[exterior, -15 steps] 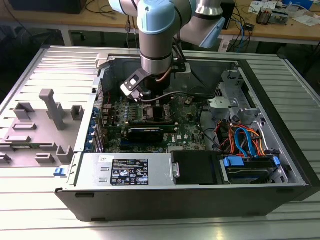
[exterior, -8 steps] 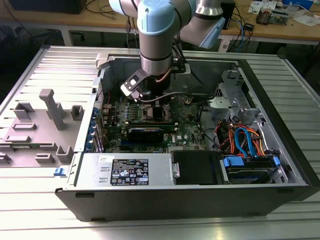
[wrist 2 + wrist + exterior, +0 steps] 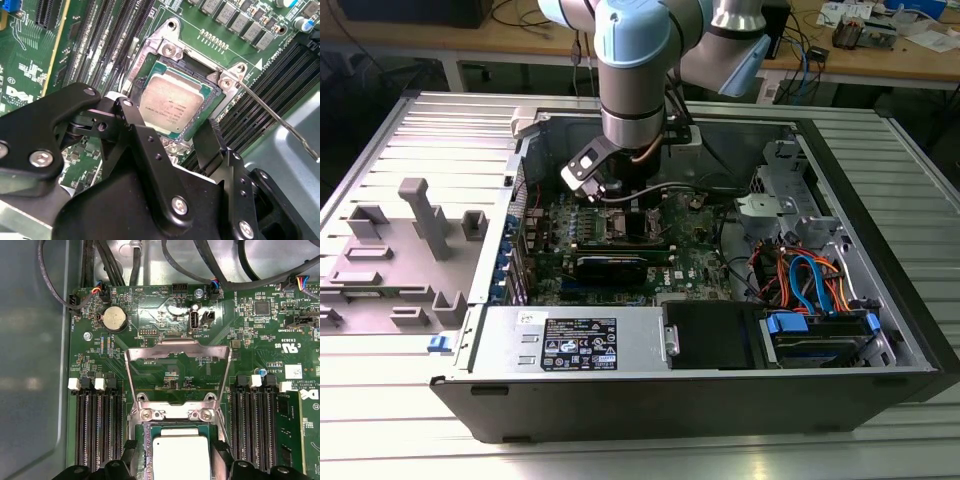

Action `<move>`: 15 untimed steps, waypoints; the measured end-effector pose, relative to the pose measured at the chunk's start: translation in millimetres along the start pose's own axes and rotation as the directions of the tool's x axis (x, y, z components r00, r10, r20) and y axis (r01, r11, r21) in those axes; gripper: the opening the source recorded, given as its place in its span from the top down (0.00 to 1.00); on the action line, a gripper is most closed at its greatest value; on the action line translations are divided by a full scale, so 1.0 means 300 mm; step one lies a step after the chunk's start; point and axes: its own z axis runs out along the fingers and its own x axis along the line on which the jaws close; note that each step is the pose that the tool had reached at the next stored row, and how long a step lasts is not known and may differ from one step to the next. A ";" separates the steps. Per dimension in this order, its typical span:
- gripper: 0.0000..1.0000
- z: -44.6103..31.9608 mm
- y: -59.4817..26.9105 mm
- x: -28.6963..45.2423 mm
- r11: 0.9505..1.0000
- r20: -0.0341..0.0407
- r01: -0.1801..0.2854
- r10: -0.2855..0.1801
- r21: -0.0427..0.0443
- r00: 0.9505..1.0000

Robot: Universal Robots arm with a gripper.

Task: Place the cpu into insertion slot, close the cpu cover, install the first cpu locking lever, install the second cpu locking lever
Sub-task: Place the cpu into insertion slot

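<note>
The cpu (image 3: 172, 102), a flat square chip with a dull silver top, lies flat in the insertion slot (image 3: 190, 59) on the green board. In the first wrist view the cpu (image 3: 180, 457) sits between my two black fingertips, with a small gap on each side. My gripper (image 3: 172, 137) hangs open just over it, fingers (image 3: 131, 120) straddling the chip without touching. The cpu cover (image 3: 177, 346) stands swung up off the socket on its hinge. A thin metal locking lever (image 3: 280, 120) sticks out raised beside the socket. In the exterior view my gripper (image 3: 620, 205) reaches into the case.
Black memory slots (image 3: 97, 425) flank the socket on both sides. Dark cables (image 3: 150, 260) run along the case wall past the board. A power supply (image 3: 580, 340) and drive cage with blue and orange cables (image 3: 810, 280) fill the case's near side. A grey fixture (image 3: 420, 215) stands at the exterior view's left.
</note>
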 end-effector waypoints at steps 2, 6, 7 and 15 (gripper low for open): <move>0.33 0.000 -0.001 0.000 1.000 0.000 0.000 0.000 0.000 1.000; 0.33 -0.001 -0.006 0.000 1.000 0.000 0.000 0.000 0.000 1.000; 0.33 -0.001 -0.006 0.000 1.000 0.000 0.000 0.000 0.000 1.000; 0.33 0.005 -0.001 0.012 1.000 0.001 -0.001 0.001 0.001 1.000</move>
